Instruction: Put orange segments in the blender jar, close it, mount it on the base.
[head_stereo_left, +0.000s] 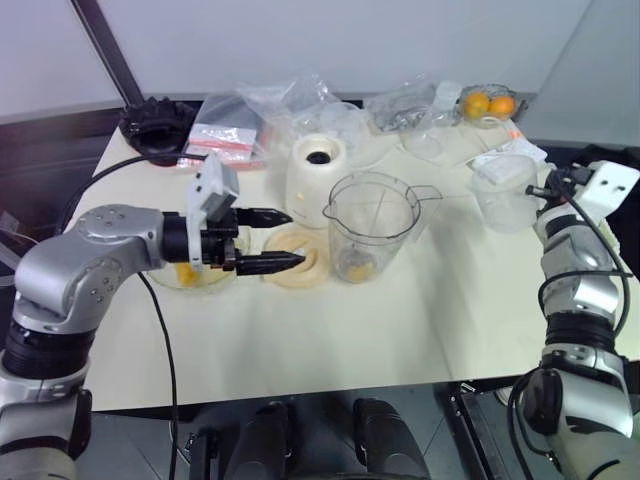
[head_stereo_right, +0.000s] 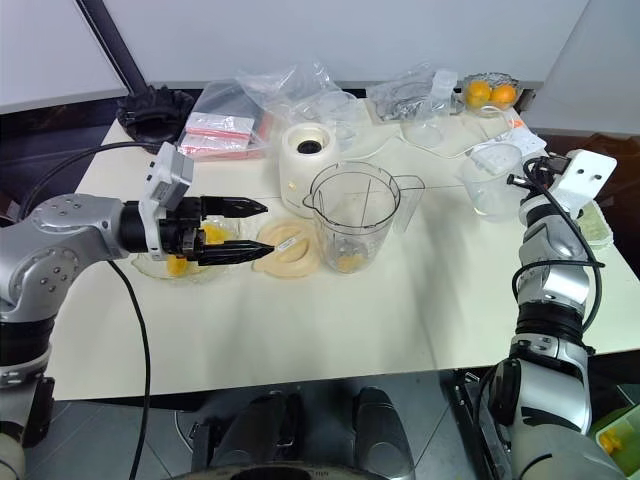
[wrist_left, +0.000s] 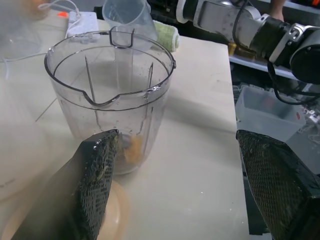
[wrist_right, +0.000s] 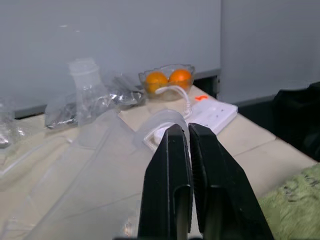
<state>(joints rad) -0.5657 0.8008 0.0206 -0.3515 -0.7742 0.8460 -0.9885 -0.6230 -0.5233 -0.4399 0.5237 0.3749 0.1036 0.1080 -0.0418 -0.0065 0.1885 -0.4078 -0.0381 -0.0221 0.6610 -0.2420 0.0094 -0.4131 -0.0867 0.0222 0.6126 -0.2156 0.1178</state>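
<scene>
Plainly, in the left eye view the left gripper (head_stereo_left: 281, 240), jaws spread and empty, pointed right at the upright blender jar (head_stereo_left: 372, 222), just left of it, above the lid (head_stereo_left: 296, 257); the base (head_stereo_left: 317, 165) stood behind. The left wrist view added orange segments (wrist_left: 132, 150) inside the jar. The right wrist view showed the right gripper (wrist_right: 188, 145) pressed together, bottom centre.

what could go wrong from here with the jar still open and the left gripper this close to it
1. The open left gripper hovers beside the unlidded blender jar; a sideways nudge could tip it, spilling the orange segments.
2. The lid lies flat under the fingers, probably awkward to pinch.
3. The base stands close behind, leaving little room.
</scene>
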